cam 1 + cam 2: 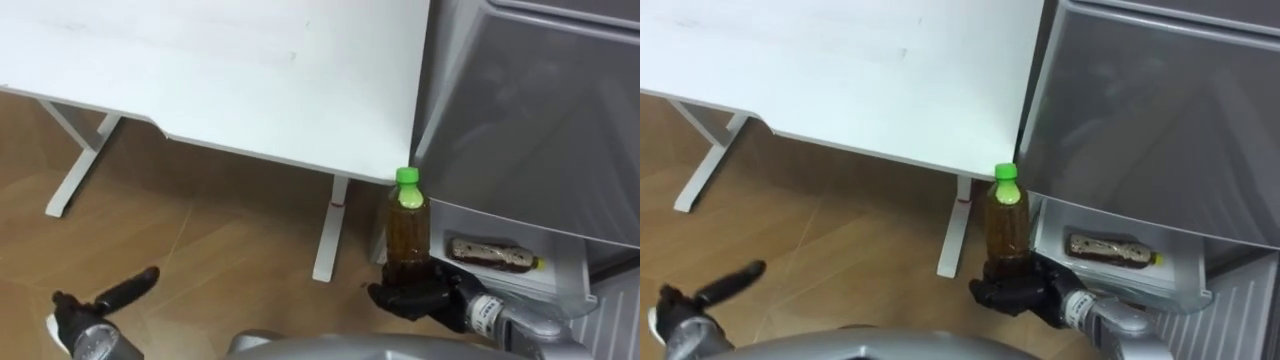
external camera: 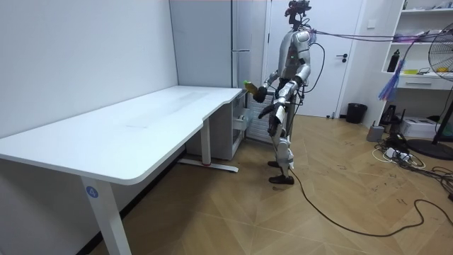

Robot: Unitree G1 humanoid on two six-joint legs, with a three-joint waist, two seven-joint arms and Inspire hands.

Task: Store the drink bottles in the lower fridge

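Observation:
A brown drink bottle (image 1: 408,228) with a green cap stands upright in my right hand (image 1: 415,297), whose dark fingers are curled round its base. It hangs in front of the grey fridge (image 1: 530,110), just left of the open lower drawer (image 1: 560,285). Inside that drawer a second brown bottle (image 1: 492,253) lies on its side. At the lower left my left hand (image 1: 112,297) is held out over the floor with straight fingers, holding nothing. In the room view I stand facing the fridge (image 2: 212,42) with the bottle (image 2: 250,86) held forward.
A white table (image 1: 220,70) runs along the left, its corner close to the fridge and its leg (image 1: 329,235) beside the bottle. Wooden floor lies below. Behind me in the room view are a fan (image 2: 442,49), shelves and cables.

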